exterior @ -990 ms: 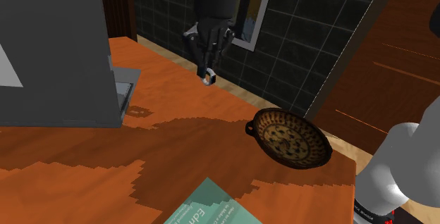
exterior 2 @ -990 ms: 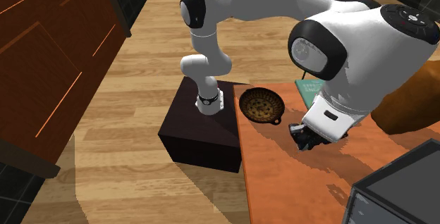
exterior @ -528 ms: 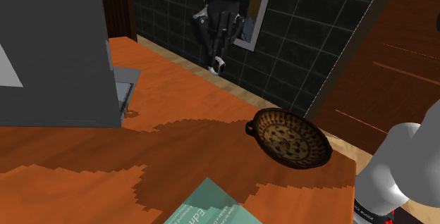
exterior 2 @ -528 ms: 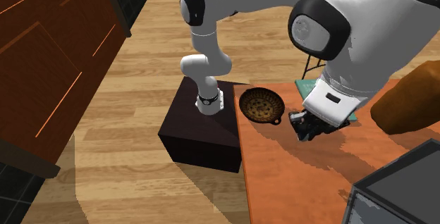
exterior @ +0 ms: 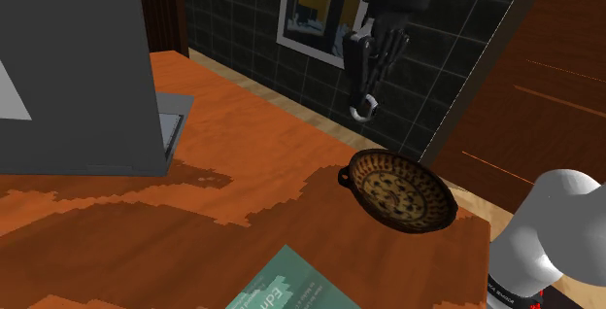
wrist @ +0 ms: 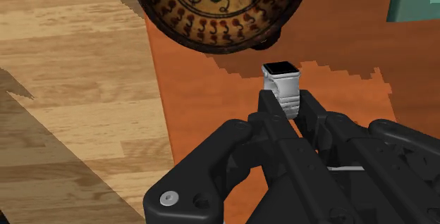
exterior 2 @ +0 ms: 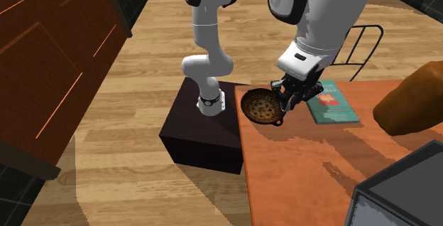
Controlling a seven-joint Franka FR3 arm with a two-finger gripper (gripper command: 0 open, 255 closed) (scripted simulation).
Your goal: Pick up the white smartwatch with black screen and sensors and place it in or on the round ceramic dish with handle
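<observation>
My black gripper point(exterior: 365, 98) is shut on the white smartwatch point(exterior: 362, 111), which hangs from the fingertips high above the orange table. In the wrist view the smartwatch point(wrist: 280, 83) sticks out past the fingers point(wrist: 266, 110) with its black screen showing, band clasped between them. The round brown patterned dish point(exterior: 400, 188) with a small handle rests on the table near the corner, below and toward the shoulder view's right of the watch. From the second exterior view my gripper point(exterior 2: 290, 102) hovers just beside the dish point(exterior 2: 261, 106), above its handle side.
A large grey box point(exterior: 78, 74) stands at the shoulder view's left. A teal book point(exterior: 291, 288) lies near the front edge, also seen as the book point(exterior 2: 330, 102) beyond the gripper. The table edge point(exterior 2: 245, 160) drops to a wood floor. A brown bulky object point(exterior 2: 415, 100) sits at the right.
The gripper has carried the watch to the shoulder view's right, from over the table's back edge to near the dish. The arm has swung and raised with it.
</observation>
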